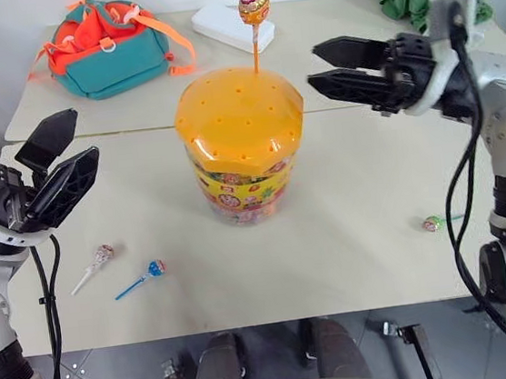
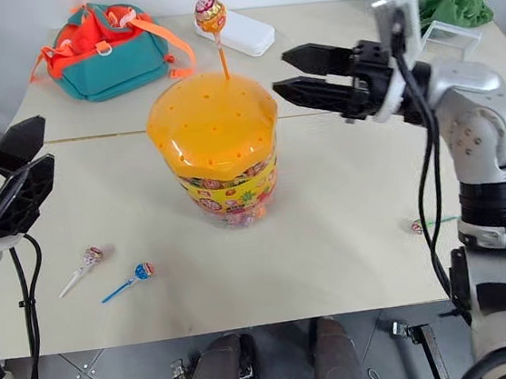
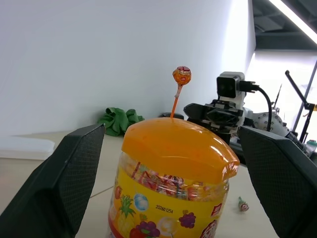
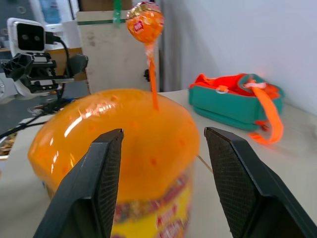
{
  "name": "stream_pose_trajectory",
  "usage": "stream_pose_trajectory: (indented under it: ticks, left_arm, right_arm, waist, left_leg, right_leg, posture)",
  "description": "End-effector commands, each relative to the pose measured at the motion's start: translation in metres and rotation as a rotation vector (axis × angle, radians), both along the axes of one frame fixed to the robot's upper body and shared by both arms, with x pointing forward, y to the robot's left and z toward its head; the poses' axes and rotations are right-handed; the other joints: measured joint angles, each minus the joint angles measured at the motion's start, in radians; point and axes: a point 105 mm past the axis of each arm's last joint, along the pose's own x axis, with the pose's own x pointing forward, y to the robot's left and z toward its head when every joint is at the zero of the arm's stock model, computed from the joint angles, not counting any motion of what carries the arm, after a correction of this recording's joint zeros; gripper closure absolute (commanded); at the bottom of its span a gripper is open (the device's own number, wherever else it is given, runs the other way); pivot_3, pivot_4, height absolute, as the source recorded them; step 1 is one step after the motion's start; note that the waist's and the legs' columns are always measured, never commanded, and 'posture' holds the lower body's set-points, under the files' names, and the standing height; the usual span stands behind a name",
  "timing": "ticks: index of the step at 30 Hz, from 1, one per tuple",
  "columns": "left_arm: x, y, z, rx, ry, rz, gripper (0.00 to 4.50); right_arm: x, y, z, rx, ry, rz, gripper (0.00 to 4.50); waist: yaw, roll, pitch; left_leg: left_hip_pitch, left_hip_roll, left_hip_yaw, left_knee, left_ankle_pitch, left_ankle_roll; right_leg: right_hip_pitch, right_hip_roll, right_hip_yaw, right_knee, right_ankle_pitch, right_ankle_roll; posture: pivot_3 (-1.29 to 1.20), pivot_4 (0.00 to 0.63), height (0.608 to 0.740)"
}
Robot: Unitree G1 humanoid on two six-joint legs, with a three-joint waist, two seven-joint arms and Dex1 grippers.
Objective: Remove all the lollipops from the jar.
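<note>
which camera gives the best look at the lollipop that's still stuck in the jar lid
The right wrist view: the orange-stick lollipop stands close and unblocked above the lid, between the right hand's open fingers. Both eye views show it smaller from above; the left wrist view shows it small above the jar.

the jar [image 1: 242, 145] is standing mid-worktop [image 1: 371, 258] with one lollipop [image 1: 253, 6] sticking up from its lid, two lollipops [image 1: 102, 255] lying to its front-left, another [image 1: 433, 223] lying front-right, and a bag [image 1: 109, 46] and box [image 1: 230, 27] sitting behind.
</note>
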Motion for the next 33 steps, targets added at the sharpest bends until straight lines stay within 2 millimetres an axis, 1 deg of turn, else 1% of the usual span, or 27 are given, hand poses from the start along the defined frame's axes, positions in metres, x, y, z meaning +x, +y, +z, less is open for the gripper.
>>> stream_pose_trajectory:
  ticks: [1,3,6,8,11,12,15,17,18,19,20,22,23,25,27,28,29,30,31,32,33]
  left_arm:
    - [-0.009,-0.003,0.004,-0.005,-0.013,-0.041,0.00]
    - [-0.009,-0.004,0.002,-0.004,-0.007,-0.045,0.00]
    - [-0.008,-0.006,-0.001,-0.004,-0.001,-0.054,0.00]
    - [-0.008,-0.007,-0.001,-0.006,-0.002,-0.056,0.00]
    - [-0.007,-0.008,-0.001,-0.004,-0.008,-0.059,0.00]
    - [-0.007,-0.009,-0.001,-0.005,-0.010,-0.058,0.00]
    - [-0.007,-0.009,-0.001,-0.004,-0.014,-0.057,0.00]
    - [-0.007,-0.010,0.000,0.001,-0.022,-0.056,0.00]
    - [-0.007,-0.010,0.000,0.006,-0.030,-0.054,0.00]
    - [-0.007,-0.010,0.000,0.013,-0.038,-0.057,0.00]
    - [-0.007,-0.011,0.001,0.019,-0.046,-0.061,0.00]
    - [-0.008,-0.013,0.001,0.062,-0.090,-0.064,0.00]
    - [-0.006,-0.015,-0.001,0.106,-0.105,-0.075,0.00]
    - [-0.004,-0.018,-0.003,0.174,-0.120,-0.099,0.00]
    - [-0.005,-0.020,-0.007,0.245,-0.128,-0.135,0.00]
    - [-0.005,-0.022,-0.009,0.277,-0.132,-0.152,0.00]
    - [-0.006,-0.024,-0.013,0.318,-0.131,-0.174,0.00]
    - [-0.006,-0.026,-0.018,0.364,-0.130,-0.198,0.00]
    - [-0.007,-0.028,-0.022,0.395,-0.124,-0.223,0.00]
    - [-0.008,-0.029,-0.025,0.416,-0.119,-0.243,0.00]
    - [-0.009,-0.031,-0.028,0.431,-0.118,-0.256,0.00]
  right_arm:
    - [0.005,0.016,0.012,0.002,-0.018,-0.014,1.79]
    - [0.007,0.025,0.017,0.021,-0.015,0.002,1.79]
    - [0.005,0.044,0.018,0.021,-0.016,0.071,1.79]
    - [0.004,0.050,0.021,0.036,-0.014,0.095,1.79]
    - [0.011,0.058,0.021,0.036,-0.012,0.089,2.31]
    - [0.011,0.059,0.022,0.039,-0.016,0.097,2.57]
    - [0.011,0.060,0.026,0.057,-0.019,0.111,3.62]
    - [0.013,0.056,0.029,0.065,-0.035,0.106,4.32]
    - [0.014,0.053,0.031,0.073,-0.051,0.101,4.45]
    - [0.016,0.048,0.036,0.092,-0.071,0.081,4.45]
    - [0.017,0.043,0.042,0.125,-0.103,0.070,4.45]
    - [0.015,0.025,0.057,0.235,-0.144,0.083,4.45]
    - [0.015,0.009,0.063,0.272,-0.163,0.069,4.45]
    - [0.015,-0.016,0.065,0.261,-0.164,0.032,4.45]
    - [0.016,-0.039,0.061,0.207,-0.139,-0.016,4.45]
    - [0.018,-0.051,0.056,0.170,-0.100,-0.054,4.45]
    - [0.023,-0.069,0.044,0.081,-0.058,-0.139,4.45]
    - [0.029,-0.090,0.027,-0.029,0.002,-0.242,4.45]
    - [0.030,-0.111,0.009,-0.148,0.057,-0.328,4.45]
    - [0.027,-0.130,-0.009,-0.273,0.091,-0.386,4.45]
    - [0.024,-0.142,-0.022,-0.351,0.127,-0.421,4.45]
  waist:
    - [-0.003,0.000,0.000]
    - [-0.004,0.000,0.000]
    - [-0.006,0.000,0.000]
    - [-0.008,0.000,0.000]
    - [-0.007,0.000,0.000]
    - [-0.008,0.000,0.000]
    - [-0.010,0.000,0.000]
    - [-0.011,0.000,0.000]
    - [-0.013,0.000,0.000]
    - [-0.014,0.000,0.000]
    - [-0.014,0.000,0.000]
    - [-0.013,0.000,0.000]
    - [-0.012,0.000,0.000]
    - [-0.003,0.000,0.000]
    - [0.000,0.000,0.000]
    - [-0.002,0.000,0.000]
    - [-0.001,0.000,0.000]
    - [-0.001,0.000,0.000]
    - [0.000,0.000,0.000]
    - [0.001,0.000,0.000]
    - [0.001,0.000,0.000]
  left_leg:
    - [0.000,0.000,0.000,0.000,0.000,0.000]
    - [0.000,0.000,0.001,0.000,0.000,0.000]
    - [0.000,0.000,0.001,0.000,0.000,0.000]
    - [0.000,0.000,0.001,0.000,0.000,0.000]
    - [0.000,0.000,0.000,0.000,0.000,0.000]
    - [0.000,0.000,0.001,0.000,0.000,0.000]
    - [0.000,0.000,0.000,0.000,0.000,0.000]
    - [0.000,0.000,0.000,0.000,0.000,0.000]
    - [0.000,0.000,0.000,0.000,0.000,0.000]
    - [0.000,0.000,0.000,-0.001,0.000,0.000]
    - [0.000,0.000,0.000,-0.001,0.000,0.000]
    - [0.000,0.000,0.000,-0.001,0.000,0.000]
    - [0.000,0.000,0.000,-0.001,0.000,0.000]
    - [0.000,-0.001,0.001,-0.001,0.000,0.000]
    - [0.000,-0.001,0.001,-0.001,0.000,0.000]
    - [0.000,-0.001,0.001,-0.001,0.000,0.000]
    - [0.000,-0.001,0.001,-0.002,0.000,0.000]
    - [0.000,-0.001,0.002,-0.003,0.000,0.000]
    - [0.000,-0.001,0.001,-0.003,0.000,0.000]
    - [0.000,-0.001,0.002,-0.003,0.000,0.000]
    - [0.000,-0.001,0.002,-0.004,0.000,0.000]
  right_leg:
    - [0.000,0.000,0.000,0.000,0.000,0.000]
    - [0.000,0.000,0.000,0.000,0.000,0.000]
    - [0.000,0.000,0.000,0.000,0.000,0.000]
    - [0.000,0.000,0.000,0.000,0.000,0.000]
    - [0.000,0.000,0.000,0.000,0.000,0.000]
    - [0.000,0.000,0.000,0.000,0.000,0.000]
    - [0.000,0.000,0.000,0.000,0.000,0.000]
    - [0.000,0.000,0.000,0.000,0.000,0.000]
    - [0.000,0.000,0.000,0.000,0.000,0.000]
    - [0.000,0.000,0.000,0.000,0.000,0.000]
    - [0.000,0.000,0.000,0.000,0.000,0.000]
    - [0.000,0.000,0.000,0.000,0.000,0.000]
    - [0.000,0.000,0.000,0.000,0.000,0.000]
    - [0.000,0.000,0.000,0.000,0.000,0.000]
    - [0.000,0.000,-0.001,-0.001,0.000,0.000]
    - [0.000,0.000,0.000,-0.001,0.000,0.000]
    - [0.000,0.000,0.000,-0.002,0.000,0.000]
    - [0.000,0.000,0.000,-0.002,0.000,0.000]
    - [0.000,0.000,-0.001,-0.003,0.000,0.000]
    - [0.000,0.000,-0.001,-0.003,0.000,0.000]
    - [-0.001,0.000,-0.001,-0.004,0.000,0.000]
  posture:
    - [0.00,0.150,0.740]
    - [0.00,0.150,0.740]
    - [0.00,0.150,0.740]
    - [0.00,0.150,0.740]
    - [0.00,0.150,0.740]
    - [0.00,0.150,0.740]
    - [0.00,0.150,0.740]
    - [0.00,0.150,0.740]
    - [0.00,0.150,0.740]
    - [0.00,0.150,0.740]
    - [0.00,0.150,0.740]
    - [0.00,0.150,0.740]
    - [0.00,0.150,0.740]
    - [0.00,0.150,0.740]
    - [0.00,0.150,0.740]
    - [0.00,0.150,0.740]
    - [0.00,0.150,0.740]
    - [0.00,0.150,0.740]
    - [0.00,0.150,0.740]
    - [0.00,0.150,0.740]
    - [0.00,0.150,0.740]
